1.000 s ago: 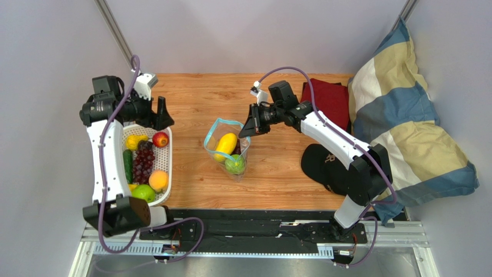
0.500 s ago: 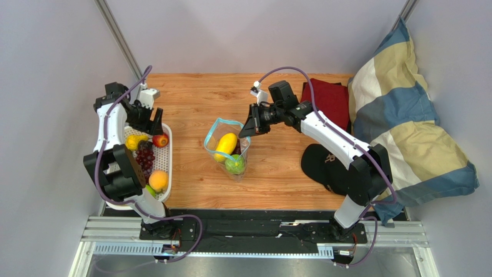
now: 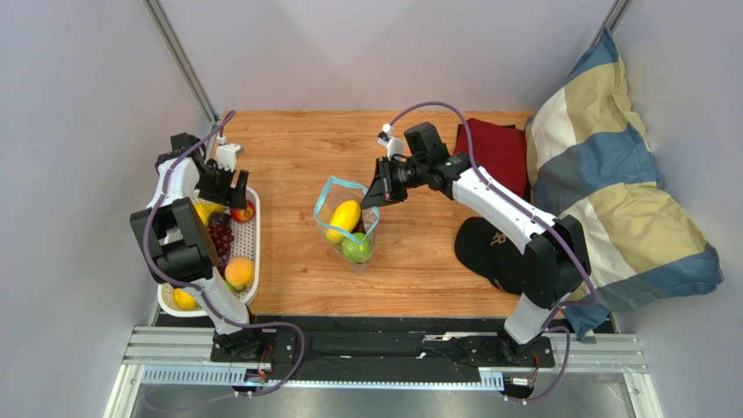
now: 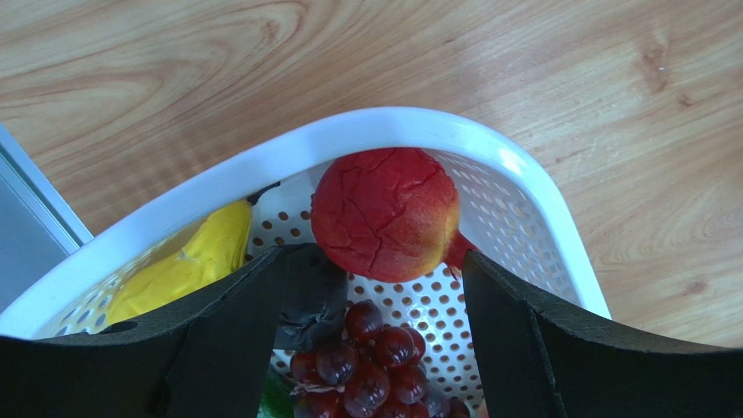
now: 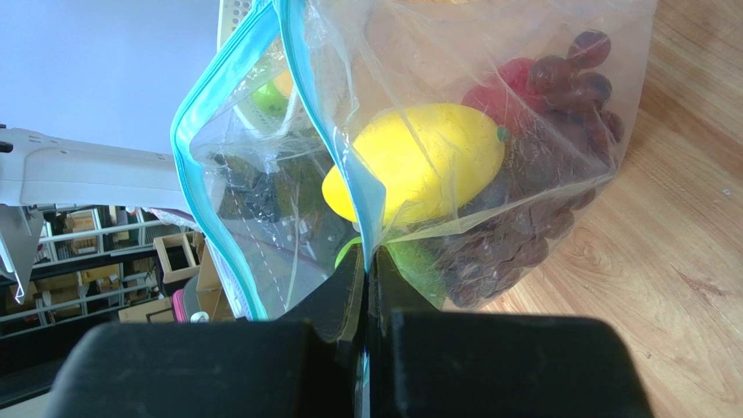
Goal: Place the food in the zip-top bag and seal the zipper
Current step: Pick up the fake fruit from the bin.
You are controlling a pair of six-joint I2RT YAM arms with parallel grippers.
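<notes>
Top overhead, wide; left wrist close above basket (image 4: 384,122), right at zip-top bag (image 5: 262,209).

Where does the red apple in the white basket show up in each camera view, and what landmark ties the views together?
Top external: the red apple lies at the far end of the white basket, on the table's left side.
Left wrist: the red apple is at centre frame, just inside the basket's rim, above the grapes.
Right wrist: it cannot be made out.
Shared landmark: the white basket's rim.
</notes>
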